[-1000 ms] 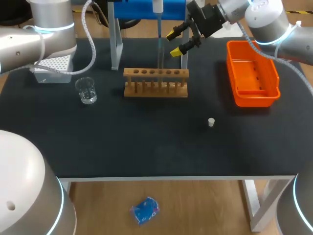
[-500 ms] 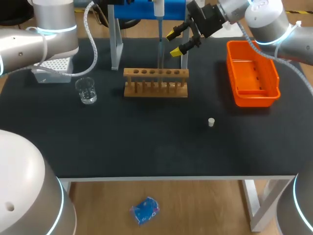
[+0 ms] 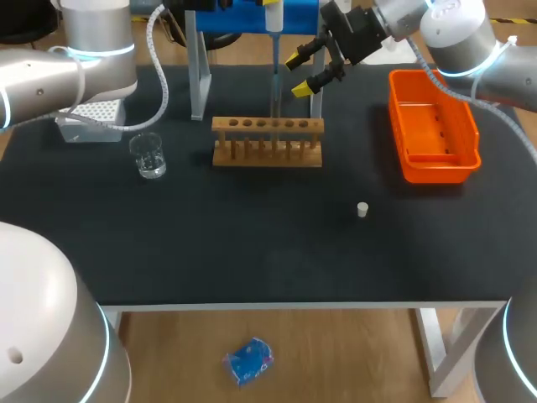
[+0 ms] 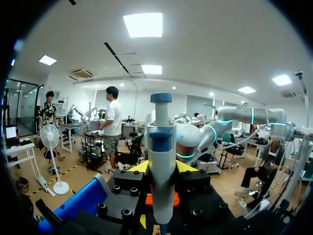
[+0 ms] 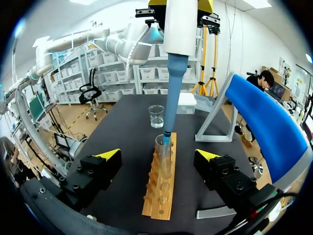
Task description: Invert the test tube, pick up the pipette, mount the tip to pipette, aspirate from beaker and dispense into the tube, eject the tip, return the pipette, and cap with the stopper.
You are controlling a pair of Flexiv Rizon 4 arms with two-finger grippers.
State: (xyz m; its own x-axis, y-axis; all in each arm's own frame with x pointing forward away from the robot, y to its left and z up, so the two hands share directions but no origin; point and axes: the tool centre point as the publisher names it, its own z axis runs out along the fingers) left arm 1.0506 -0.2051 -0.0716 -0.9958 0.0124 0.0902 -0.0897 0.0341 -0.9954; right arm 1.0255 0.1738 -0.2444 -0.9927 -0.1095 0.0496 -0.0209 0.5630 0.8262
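My left end effector [image 4: 161, 167] is clamped on the smooth white pipette [image 4: 161, 132]. The pipette's tapering blue lower end meets the mouth of the clear glass test tube [image 5: 164, 152], which stands upright in the wooden rack [image 3: 267, 144] near the bench's [image 3: 252, 252] back edge. My right end effector [image 3: 300, 74] gapes wide just behind the rack and holds nothing. The small white stopper [image 3: 362, 210] lies toward the front right.

Pipette [image 4: 161, 161]: no print that can be read.
Beaker [image 3: 149, 155]: no legible markings.
Rack [image 3: 267, 143]: plain wood, no label.
Orange tray [image 3: 436, 174]: no legible lettering.
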